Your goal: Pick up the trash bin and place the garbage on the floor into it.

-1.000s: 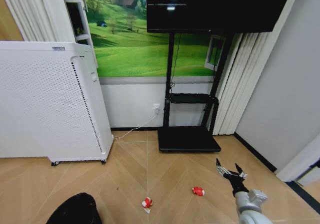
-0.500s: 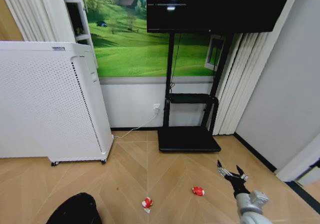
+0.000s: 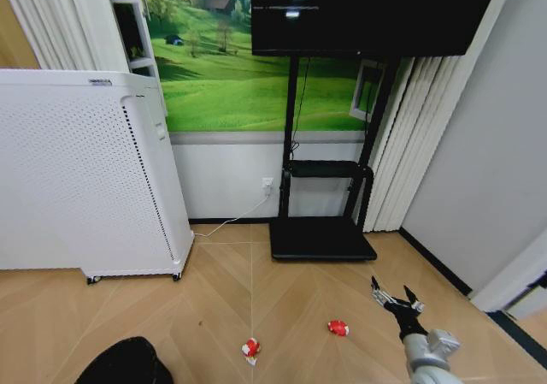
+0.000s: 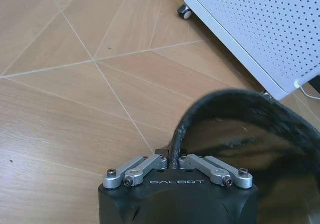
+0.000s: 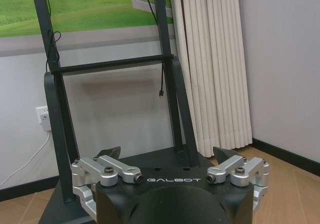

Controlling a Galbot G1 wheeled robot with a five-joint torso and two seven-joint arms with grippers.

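The black trash bin [image 3: 120, 363] shows at the bottom left of the head view. In the left wrist view my left gripper [image 4: 174, 160] is shut on the trash bin's [image 4: 235, 119] rim. Two red-and-white pieces of garbage lie on the wooden floor: one [image 3: 250, 348] near the bottom centre, the other [image 3: 338, 327] a little to its right. My right gripper [image 3: 397, 303] hangs open above the floor, right of the second piece, with nothing between its fingers. In the right wrist view its fingertips [image 5: 109, 152] stand wide apart.
A tall white perforated appliance [image 3: 90, 174] on wheels stands at the left by the wall. A black TV stand [image 3: 323, 230] with a flat base sits at the back centre, its cable hanging loose. Pleated curtains [image 3: 410, 144] hang at the right.
The trash bin has shifted slightly lower and left in the head view. The right gripper has barely moved. The garbage stays put.
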